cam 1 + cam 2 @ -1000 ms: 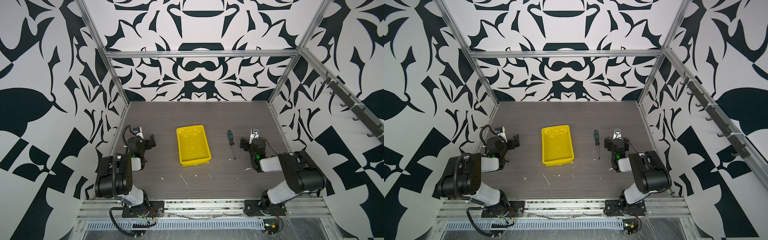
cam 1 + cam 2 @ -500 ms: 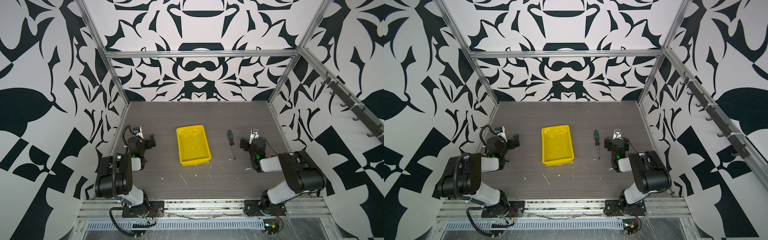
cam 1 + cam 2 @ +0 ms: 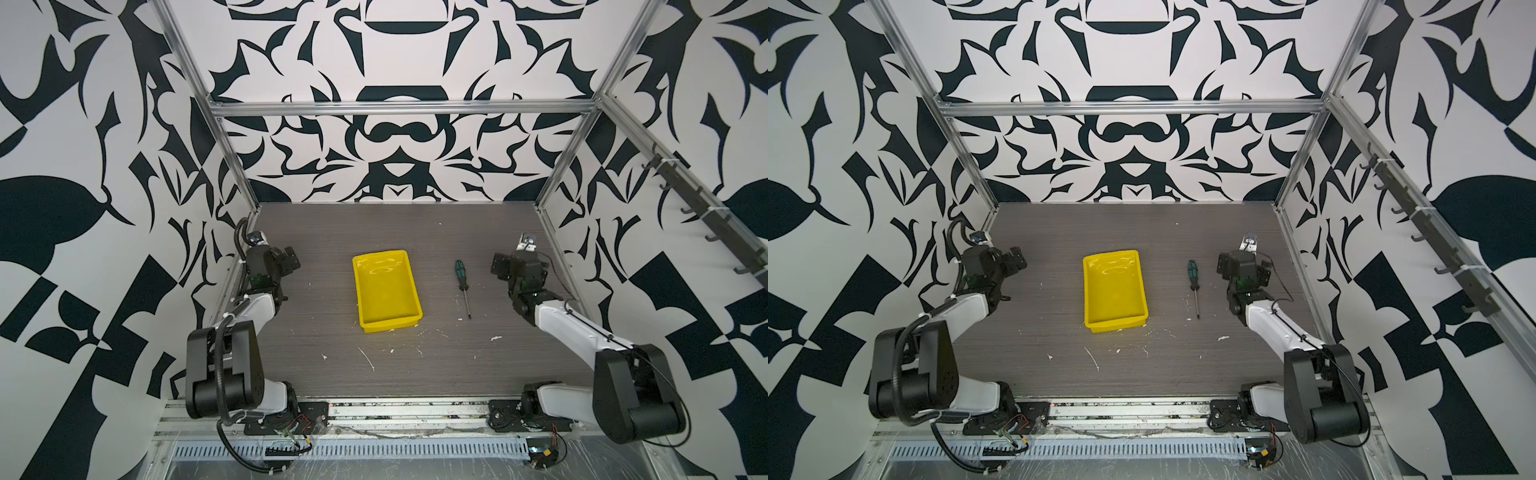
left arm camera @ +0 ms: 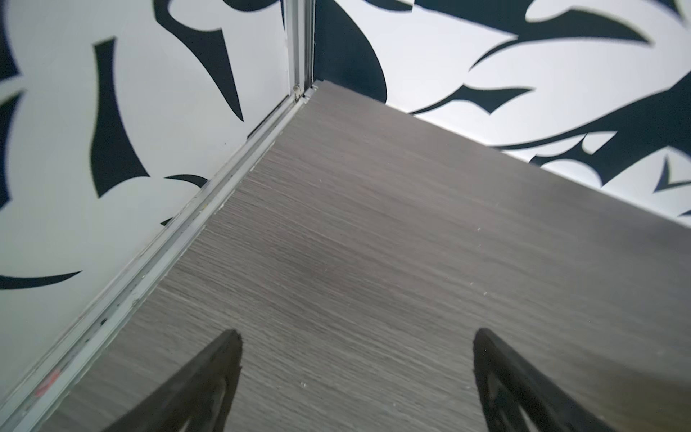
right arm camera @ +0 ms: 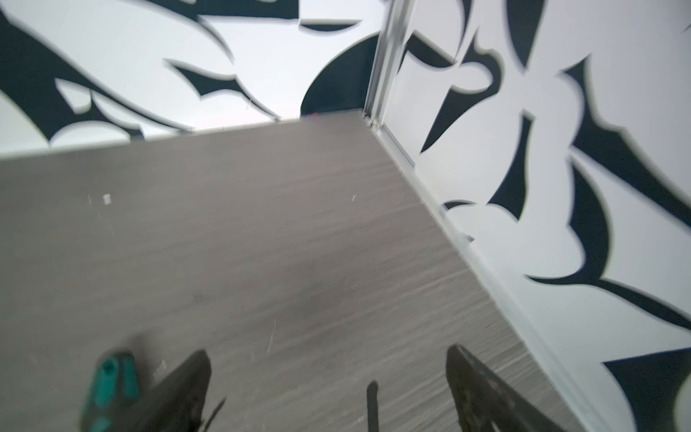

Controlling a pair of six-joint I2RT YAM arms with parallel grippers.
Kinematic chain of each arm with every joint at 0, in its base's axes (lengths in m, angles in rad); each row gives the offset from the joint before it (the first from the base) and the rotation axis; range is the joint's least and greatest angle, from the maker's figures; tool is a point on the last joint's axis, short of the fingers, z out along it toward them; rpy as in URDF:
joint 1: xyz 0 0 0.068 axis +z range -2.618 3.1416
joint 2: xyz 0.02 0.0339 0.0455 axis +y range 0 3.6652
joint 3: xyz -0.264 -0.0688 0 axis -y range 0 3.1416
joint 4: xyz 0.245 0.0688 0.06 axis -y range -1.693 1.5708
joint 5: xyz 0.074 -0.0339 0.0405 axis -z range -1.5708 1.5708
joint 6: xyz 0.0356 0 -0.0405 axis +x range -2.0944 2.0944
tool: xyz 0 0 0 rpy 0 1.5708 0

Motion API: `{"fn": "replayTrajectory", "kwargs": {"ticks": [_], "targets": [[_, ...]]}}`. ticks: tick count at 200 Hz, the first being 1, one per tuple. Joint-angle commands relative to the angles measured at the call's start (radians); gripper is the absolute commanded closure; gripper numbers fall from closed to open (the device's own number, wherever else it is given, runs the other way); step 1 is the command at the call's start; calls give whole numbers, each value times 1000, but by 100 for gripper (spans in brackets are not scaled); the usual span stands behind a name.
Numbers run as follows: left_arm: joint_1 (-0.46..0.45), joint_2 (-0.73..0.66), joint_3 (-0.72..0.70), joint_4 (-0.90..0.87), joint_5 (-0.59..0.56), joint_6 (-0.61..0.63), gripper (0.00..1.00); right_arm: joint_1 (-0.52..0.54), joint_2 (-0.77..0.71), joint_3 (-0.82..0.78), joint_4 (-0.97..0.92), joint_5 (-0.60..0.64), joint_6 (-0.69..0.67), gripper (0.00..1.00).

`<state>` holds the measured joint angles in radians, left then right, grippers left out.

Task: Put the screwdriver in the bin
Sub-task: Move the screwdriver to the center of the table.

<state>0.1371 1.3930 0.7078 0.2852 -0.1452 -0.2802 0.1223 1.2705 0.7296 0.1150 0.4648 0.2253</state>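
The grey wood-look tabletop (image 3: 374, 232) is wide and flat. The shallow bright yellow plastic bin (image 3: 386, 291) sits near the middle with nothing inside, so either arm could likely reach it.

The left gripper (image 4: 357, 336) waits by the left wall, well apart from the bin. Its two black fingers are spread wide with nothing between them. It looks parked out of the way.

The right gripper (image 5: 328, 353) is spread wide too and holds nothing. It sits low near the right wall.

The slim screwdriver with the green-and-black handle (image 3: 464, 291) lies flat on the tabletop, between the bin and the right gripper, touching neither. In the right wrist view its handle (image 5: 112, 381) shows just beside one finger, outside the gap. The gripper likely has to move over it before closing.

Tiny white scraps (image 3: 368, 359) dot the front of the tabletop.
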Motion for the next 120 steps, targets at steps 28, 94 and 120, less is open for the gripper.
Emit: {"fn": "replayTrajectory", "kwargs": {"ticks": [28,94,120], "targets": [[-2,37,233,-685,69,-408,1,71,23,279,-724,-83,236,0],[-56,-45,203,-739,305,-470,1,201,333,523,-965,-215,324,8],[-127,-41,219,-781,323,-438,1,243,444,590,-961,-249,300,5]]}}
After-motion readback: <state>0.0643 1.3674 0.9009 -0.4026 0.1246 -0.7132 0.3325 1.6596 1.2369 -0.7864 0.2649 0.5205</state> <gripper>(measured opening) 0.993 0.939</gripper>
